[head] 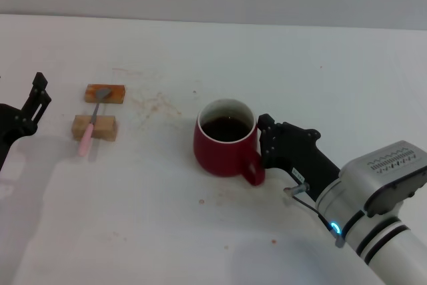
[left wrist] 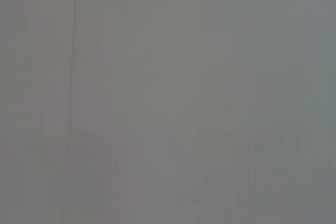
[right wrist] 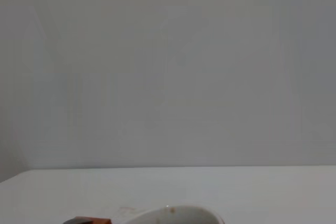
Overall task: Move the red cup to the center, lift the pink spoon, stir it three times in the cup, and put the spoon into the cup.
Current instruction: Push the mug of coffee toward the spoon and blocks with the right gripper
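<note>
**Right gripper at the cup handle, spoon waiting on its blocks**

From the head camera I see my right gripper (head: 261, 155) pressed up against the handle side of the cup (head: 224, 139). Its black body leaves most of the handle in view; its red loop shows just below the fingers. I cannot tell whether it is clamped on the handle or merely beside it. The right arm runs off toward the lower right corner, grey and white, with a small blue light near the wrist.

The cup stands upright on the table (head: 280, 58), about mid-width and a little right of centre. Its inside is white and dark liquid sits in it. My right wrist camera catches only the cup (right wrist: 176, 215) rim at the frame edge, plus a sliver of orange block (right wrist: 92, 220) farther off and a plain wall beyond.

Well to the left of the cup lies the spoon (head: 92, 123). Its grey bowl rests on the orange block (head: 105, 93) and its pink handle crosses the tan block (head: 95, 127), the end pointing toward me.

My left gripper (head: 35, 103) is at the far left edge, apart from the blocks, holding nothing, its fingers spread. The left wrist camera gives me a blank grey field.
</note>
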Motion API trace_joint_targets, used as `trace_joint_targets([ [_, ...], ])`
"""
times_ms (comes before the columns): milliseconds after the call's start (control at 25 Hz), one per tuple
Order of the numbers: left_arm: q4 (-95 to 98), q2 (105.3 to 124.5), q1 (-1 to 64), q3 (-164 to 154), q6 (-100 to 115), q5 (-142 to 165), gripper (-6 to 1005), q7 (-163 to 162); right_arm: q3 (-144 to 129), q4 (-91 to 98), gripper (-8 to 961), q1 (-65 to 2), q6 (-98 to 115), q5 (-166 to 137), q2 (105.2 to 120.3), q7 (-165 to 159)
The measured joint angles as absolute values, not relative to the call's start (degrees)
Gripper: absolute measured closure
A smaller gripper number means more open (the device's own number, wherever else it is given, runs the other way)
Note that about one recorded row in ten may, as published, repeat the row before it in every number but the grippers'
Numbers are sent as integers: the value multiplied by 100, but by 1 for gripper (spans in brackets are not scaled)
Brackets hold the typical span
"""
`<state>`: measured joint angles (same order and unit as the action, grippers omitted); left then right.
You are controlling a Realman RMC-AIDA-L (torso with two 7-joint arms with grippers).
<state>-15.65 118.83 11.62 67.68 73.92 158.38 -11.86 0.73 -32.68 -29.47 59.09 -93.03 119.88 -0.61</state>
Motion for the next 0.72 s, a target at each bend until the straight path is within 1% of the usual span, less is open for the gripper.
trace_joint_targets([
  [480, -1564, 11882, 1169, 6767, 7392, 15838, 316, -1192, 249, -3287, 953, -3016, 5747, -9746, 11989, -398],
  [720, -1558, 11874, 1162, 6767, 7386, 15838, 319, -1195, 378, -3082, 953, -2891, 5760, -9784, 11988, -404],
])
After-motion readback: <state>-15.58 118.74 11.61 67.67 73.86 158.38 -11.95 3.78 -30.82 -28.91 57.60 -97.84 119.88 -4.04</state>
